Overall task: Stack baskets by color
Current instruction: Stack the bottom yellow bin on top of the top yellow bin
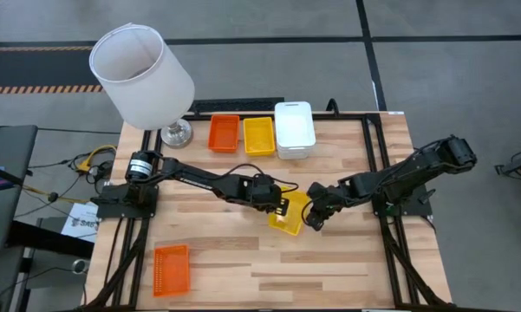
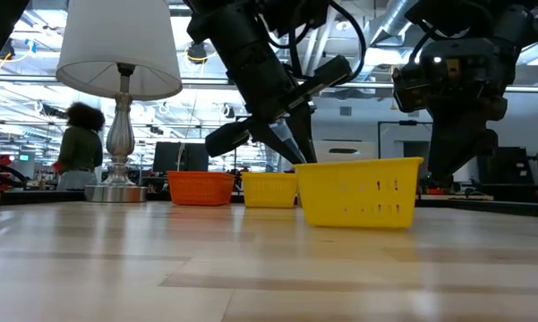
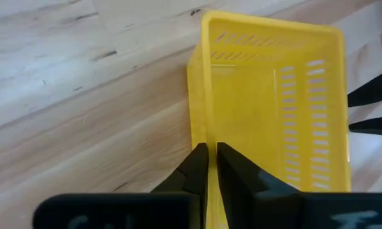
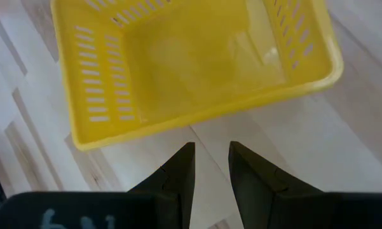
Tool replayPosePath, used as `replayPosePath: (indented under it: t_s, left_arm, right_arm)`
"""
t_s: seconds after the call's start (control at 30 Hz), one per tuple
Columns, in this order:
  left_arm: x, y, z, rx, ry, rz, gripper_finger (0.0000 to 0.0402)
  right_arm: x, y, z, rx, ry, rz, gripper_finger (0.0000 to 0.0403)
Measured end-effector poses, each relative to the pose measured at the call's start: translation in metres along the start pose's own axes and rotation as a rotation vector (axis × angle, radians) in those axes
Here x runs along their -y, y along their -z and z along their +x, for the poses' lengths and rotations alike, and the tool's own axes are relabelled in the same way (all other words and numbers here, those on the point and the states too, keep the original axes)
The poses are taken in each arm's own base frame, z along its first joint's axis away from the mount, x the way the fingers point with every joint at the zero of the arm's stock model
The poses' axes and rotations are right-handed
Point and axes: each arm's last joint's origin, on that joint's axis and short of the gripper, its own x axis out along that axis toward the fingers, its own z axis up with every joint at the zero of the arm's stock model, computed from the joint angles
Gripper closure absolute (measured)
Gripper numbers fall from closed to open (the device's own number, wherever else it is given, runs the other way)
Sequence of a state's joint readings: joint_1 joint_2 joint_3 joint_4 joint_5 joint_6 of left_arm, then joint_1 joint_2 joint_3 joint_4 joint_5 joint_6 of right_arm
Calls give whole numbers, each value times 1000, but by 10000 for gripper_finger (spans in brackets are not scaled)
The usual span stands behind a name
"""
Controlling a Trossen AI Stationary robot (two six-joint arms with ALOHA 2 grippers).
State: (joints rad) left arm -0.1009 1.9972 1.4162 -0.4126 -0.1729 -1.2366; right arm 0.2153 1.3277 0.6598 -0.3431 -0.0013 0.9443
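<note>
Nearest, at the front left of the table [image 1: 329, 269]: a lone orange basket [image 1: 172, 269], flat on the wood, open side up, well apart from everything else; farther in, about mid-table: a yellow basket [image 1: 289, 215], turned at an angle to the table's edges, open side up, resting on the wood in the low view; reaching it from the left: the left gripper [image 3: 211, 159], fingers pressed together on the thin wall of that yellow basket on one long side, one finger inside the wall and one outside, so clamped on the rim; facing it from the other side: the right gripper [image 4: 211, 159], fingers drawn close with only a narrow slit between them, gripping nothing, hanging over bare wood just beside the yellow basket's opposite wall and apart from it; both arms stretched inward and low, meeting near the table's centre; beyond, along the far edge, in a row side by side: a far orange basket [image 1: 224, 133], then a far yellow basket [image 1: 259, 135] just beside it, then a white basket [image 1: 294, 130], larger than its neighbours; cannot tell from above how many lie nested in each of these; at the far left corner: a lamp [image 1: 141, 74] with a big white shade on a silvery foot, standing just beside the far orange basket; past the table, in the room behind: a person [image 2: 79, 143] in a dark green top, small and distant.
</note>
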Motion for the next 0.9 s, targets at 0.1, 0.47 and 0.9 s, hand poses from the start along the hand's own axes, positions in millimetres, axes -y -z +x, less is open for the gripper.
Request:
replayPosePath:
  t_s: [0.1, 0.47, 0.9]
  left_arm:
    - [0, 1, 0, -23, 7, 6, 363]
    - [0, 1, 0, -64, 20, 11, 275]
    - [-8, -5, 10, -94, -13, 35, 385]
  right_arm:
    - [0, 0, 0, 3, -4, 0, 284]
    - [-5, -3, 1, 36, -45, 0, 284]
    - [-4, -3, 1, 35, -44, 2, 285]
